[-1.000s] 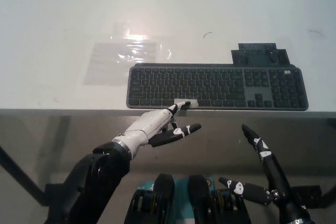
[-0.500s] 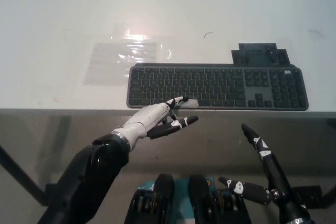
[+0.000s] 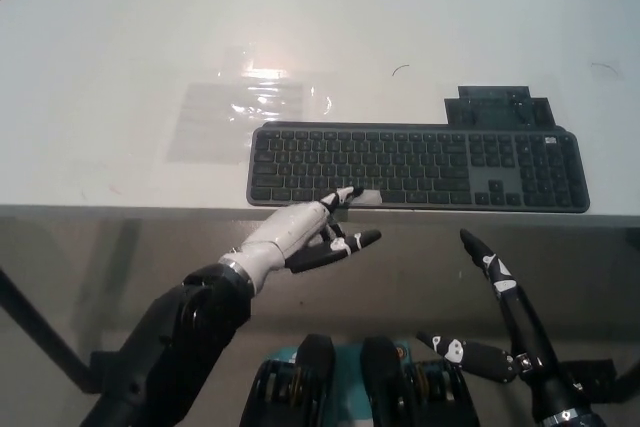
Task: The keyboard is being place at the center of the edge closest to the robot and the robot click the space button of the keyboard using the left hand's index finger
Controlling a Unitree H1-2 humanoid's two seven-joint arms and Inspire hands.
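Note:
A dark grey keyboard (image 3: 418, 166) lies along the near edge of the white table (image 3: 120, 67), a little right of centre. Its space bar (image 3: 362, 196) carries a pale strip. My white left hand (image 3: 300, 232) reaches up from below the table edge, one finger stretched out with its black tip on the left end of the space bar. The other fingers are curled under the hand, only the thumb stretched out below the edge, and hold nothing. My black right hand (image 3: 500, 322) rests low at the right, beneath the table edge, fingers apart and empty.
A clear plastic sheet (image 3: 245, 107) lies flat on the table behind the keyboard's left end. A dark flat plate (image 3: 497, 105) sits just behind the keyboard's right half. A table leg (image 3: 40, 332) slants at the lower left.
The left hand's outstretched fingertip stays at the space bar, shifting slightly; the whole picture has moved a little. The right hand has not moved.

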